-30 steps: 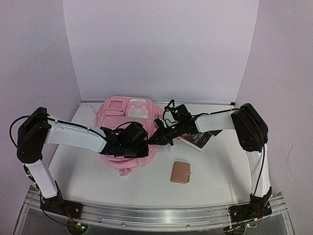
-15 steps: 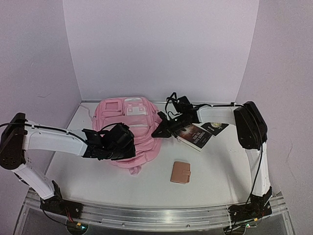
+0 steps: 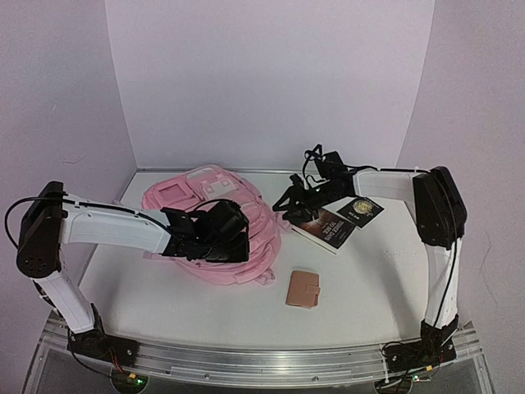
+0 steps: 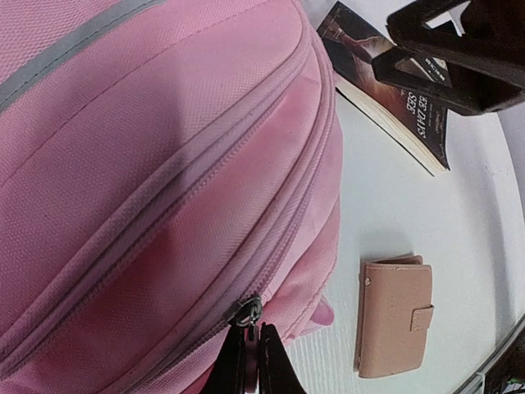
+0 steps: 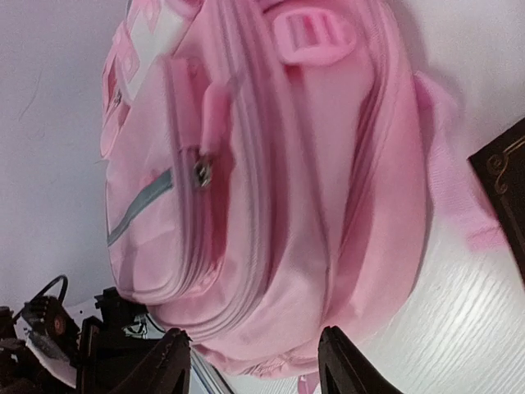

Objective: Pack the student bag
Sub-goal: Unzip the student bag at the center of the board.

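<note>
The student bag [image 3: 193,215] is a large pink backpack lying flat at the table's middle left. My left gripper [image 3: 243,246] sits over its near right part. In the left wrist view that gripper [image 4: 250,351] is shut on the bag's metal zip pull [image 4: 245,313], at the end of a closed zip line on the bag [image 4: 164,164]. My right gripper [image 3: 285,203] hovers just off the bag's right edge. Its fingers [image 5: 174,357] stand open and hold nothing, and the bag [image 5: 271,164] fills the view ahead of the gripper [image 5: 254,361].
A dark paperback book [image 3: 330,227] and a black booklet [image 3: 361,210] lie right of the bag, under the right arm. A tan snap wallet [image 3: 303,289] lies at the front centre, also seen as the wallet [image 4: 398,316] beside the bag's edge. Lilac walls close in three sides.
My right gripper has opened, let go of the bag's right edge and drawn back up and right. The bag has shifted and turned. My left gripper moved left, then right again, still shut.
</note>
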